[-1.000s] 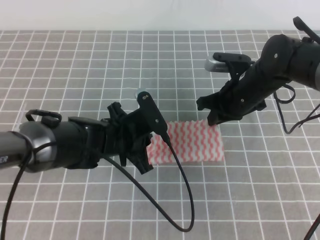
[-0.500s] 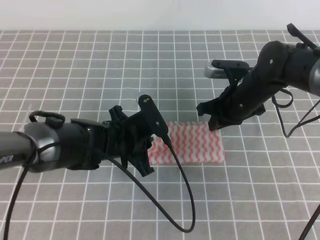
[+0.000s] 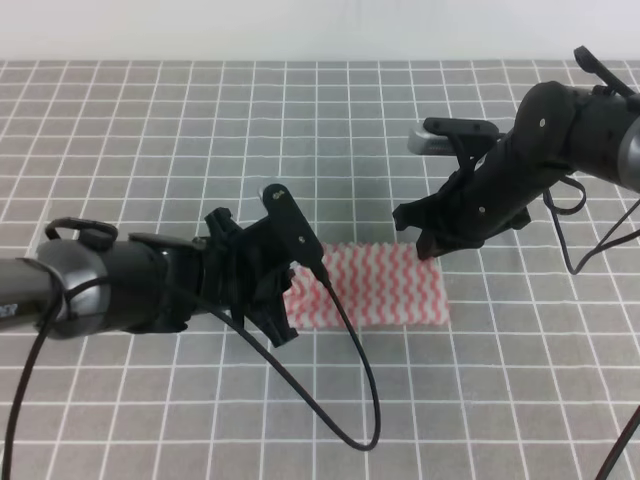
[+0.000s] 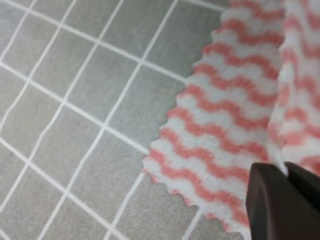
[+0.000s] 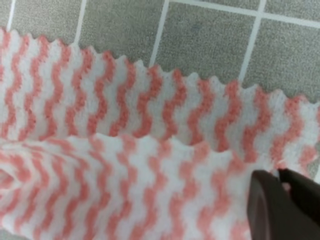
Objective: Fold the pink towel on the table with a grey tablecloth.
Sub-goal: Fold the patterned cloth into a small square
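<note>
Two tools grip the pink towel at opposite ends: the left tool pinches its left edge, the right tool its far right corner, each pressed together on cloth. Already doubled, the towel lies mid-desk, long axis running left to right between the arms, so the next fold likely carries one end across toward the other.

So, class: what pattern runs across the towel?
Pink-and-white wavy zigzag stripes on the pink towel, clearest in the right wrist view.
</note>
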`<state>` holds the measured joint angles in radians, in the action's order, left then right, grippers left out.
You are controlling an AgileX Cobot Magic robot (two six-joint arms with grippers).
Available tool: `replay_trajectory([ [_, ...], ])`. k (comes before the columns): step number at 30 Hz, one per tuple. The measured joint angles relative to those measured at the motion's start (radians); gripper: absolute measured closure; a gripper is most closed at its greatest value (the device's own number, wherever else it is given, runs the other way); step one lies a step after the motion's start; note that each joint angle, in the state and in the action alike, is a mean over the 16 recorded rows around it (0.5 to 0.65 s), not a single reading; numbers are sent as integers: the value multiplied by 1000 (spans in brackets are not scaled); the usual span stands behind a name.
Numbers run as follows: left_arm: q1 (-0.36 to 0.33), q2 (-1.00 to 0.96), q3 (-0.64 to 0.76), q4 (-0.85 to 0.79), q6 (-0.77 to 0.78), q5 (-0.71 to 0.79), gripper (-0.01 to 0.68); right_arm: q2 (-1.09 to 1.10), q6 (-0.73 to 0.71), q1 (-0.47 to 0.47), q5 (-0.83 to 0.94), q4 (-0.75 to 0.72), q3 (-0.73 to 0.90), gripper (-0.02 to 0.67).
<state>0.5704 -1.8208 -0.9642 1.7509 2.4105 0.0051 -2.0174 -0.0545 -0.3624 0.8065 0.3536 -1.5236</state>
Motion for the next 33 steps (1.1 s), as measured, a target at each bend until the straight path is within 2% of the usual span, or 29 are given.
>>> replay_trajectory([
  [13, -13, -5, -18, -1, 0, 3, 674, 0, 0, 0, -9, 0, 0, 661],
  [33, -13, -43, -97, 4, 2, -75, 674, -1, 1, 0, -17, 0, 0, 660],
])
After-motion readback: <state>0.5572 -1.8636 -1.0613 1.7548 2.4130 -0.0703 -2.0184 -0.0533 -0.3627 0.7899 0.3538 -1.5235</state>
